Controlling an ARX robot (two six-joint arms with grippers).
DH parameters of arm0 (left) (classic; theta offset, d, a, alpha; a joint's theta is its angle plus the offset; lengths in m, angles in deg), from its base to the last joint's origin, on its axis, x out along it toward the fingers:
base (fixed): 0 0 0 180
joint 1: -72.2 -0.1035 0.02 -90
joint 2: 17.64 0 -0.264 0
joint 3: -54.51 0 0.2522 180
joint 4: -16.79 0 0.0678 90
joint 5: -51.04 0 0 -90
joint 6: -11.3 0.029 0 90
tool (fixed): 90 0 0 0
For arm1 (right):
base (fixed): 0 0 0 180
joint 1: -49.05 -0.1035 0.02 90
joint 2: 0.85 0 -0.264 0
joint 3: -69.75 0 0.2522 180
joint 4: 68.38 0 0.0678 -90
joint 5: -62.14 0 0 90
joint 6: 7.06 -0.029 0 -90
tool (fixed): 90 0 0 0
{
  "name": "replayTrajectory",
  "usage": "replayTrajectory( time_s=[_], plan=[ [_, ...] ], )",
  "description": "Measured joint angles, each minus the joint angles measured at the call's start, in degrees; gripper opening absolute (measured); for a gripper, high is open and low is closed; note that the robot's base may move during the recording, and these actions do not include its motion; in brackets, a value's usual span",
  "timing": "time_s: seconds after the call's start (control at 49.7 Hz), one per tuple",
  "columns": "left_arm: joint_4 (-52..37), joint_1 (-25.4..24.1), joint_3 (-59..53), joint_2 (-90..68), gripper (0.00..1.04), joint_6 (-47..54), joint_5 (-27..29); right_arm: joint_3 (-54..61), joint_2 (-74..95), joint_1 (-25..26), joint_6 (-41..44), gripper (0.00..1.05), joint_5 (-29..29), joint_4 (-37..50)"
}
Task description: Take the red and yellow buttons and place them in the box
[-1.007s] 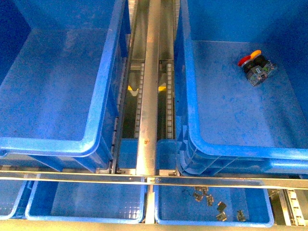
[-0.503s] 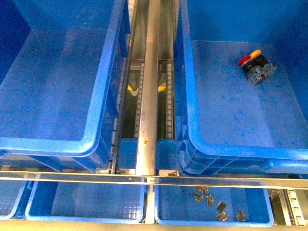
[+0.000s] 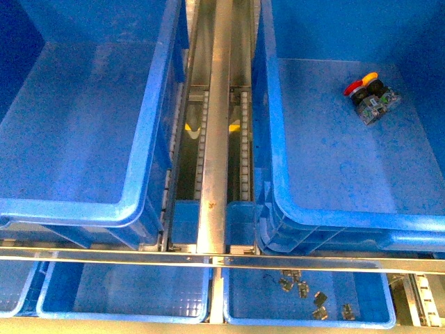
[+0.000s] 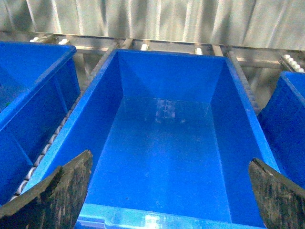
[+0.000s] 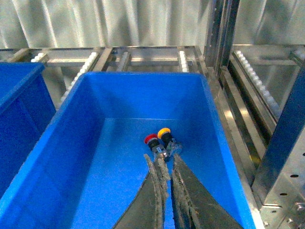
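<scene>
Nothing had shifted since the frames a second and half a second before: the bins, the rail and the two buttons lay just where they had been, and neither arm showed in the front view.

Nearest the robot, two shallow blue trays [image 3: 125, 292] sat below a thin metal bar; the right-hand one held a scatter of small metal clips [image 3: 313, 296]. Beyond them a steel rail [image 3: 214, 139] ran away between two large bins, with roller tracks on either side of it.

The left bin [image 4: 162, 152] lay bare under the left claw [image 4: 169, 191], whose two dark fingers [image 4: 59, 191] stood spread wide apart near the bin's close rim, leaving the whole floor open between them.

The right-hand box [image 3: 274, 139] held the red and yellow buttons [image 3: 370, 96], lying touching each other on its floor toward the far right side, well clear of the near rim and the left wall. From the right wrist, the pair [image 5: 159, 140] sat just beyond the tips of the right claw [image 5: 167, 164], whose fingers were pressed almost together with only a narrow slit between them, gripping nothing. Blue floor stretched open around the buttons on every side.
</scene>
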State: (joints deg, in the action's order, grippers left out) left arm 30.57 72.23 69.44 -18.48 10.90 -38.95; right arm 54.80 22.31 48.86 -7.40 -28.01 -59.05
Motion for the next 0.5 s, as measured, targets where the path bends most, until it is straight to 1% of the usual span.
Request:
replayTrajectory(
  time_s=[0.181,0.503],
  plan=[
    [0.0,0.0,0.0,0.0,0.97,0.0,0.0,0.0,-5.9,0.0,0.0,0.04,0.0,-5.7],
    [0.0,0.0,0.0,0.0,0.97,0.0,0.0,0.0,-11.5,0.0,0.0,0.04,0.0,-11.4]
  ],
)
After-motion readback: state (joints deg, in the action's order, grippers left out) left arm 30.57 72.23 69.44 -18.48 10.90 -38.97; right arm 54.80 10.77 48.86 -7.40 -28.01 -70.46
